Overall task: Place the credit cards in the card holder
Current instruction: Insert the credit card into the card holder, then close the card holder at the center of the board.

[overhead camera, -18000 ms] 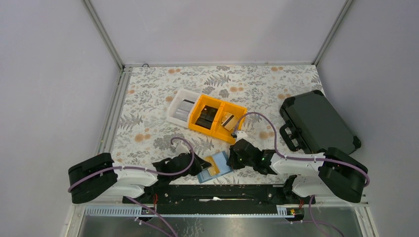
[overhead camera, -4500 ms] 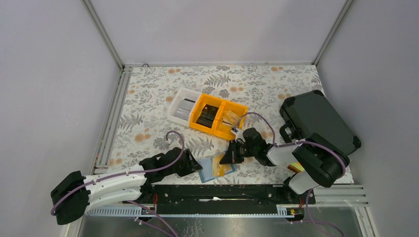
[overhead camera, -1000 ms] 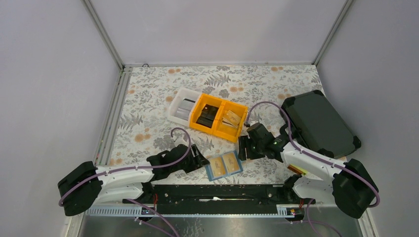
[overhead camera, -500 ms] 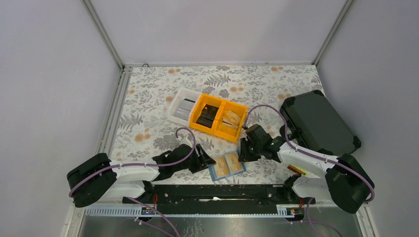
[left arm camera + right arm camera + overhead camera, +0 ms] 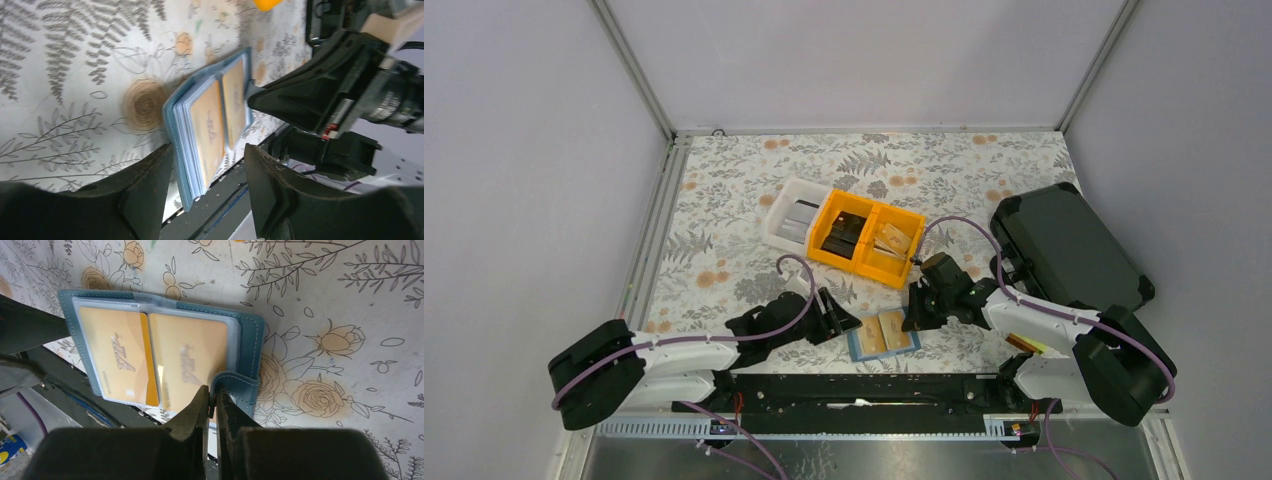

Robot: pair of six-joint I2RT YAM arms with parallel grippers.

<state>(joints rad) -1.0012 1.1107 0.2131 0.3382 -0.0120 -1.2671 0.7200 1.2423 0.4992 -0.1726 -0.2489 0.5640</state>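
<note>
The right gripper (image 5: 214, 396) is pinched shut on the side tab (image 5: 239, 384) of the card holder (image 5: 160, 356). The holder lies open on the table (image 5: 325, 300) near the arm bases, with two orange cards (image 5: 117, 355) in its sleeves. The left gripper (image 5: 207, 172) is open, with the holder's opposite edge between its jaws. Dark credit cards (image 5: 842, 236) sit in the orange bin (image 5: 876, 272).

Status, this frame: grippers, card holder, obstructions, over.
Right gripper shut on side tab of card holder. Left gripper open around its opposite edge. Holder lies open, two orange cards showing. No obstruction seen.
</note>
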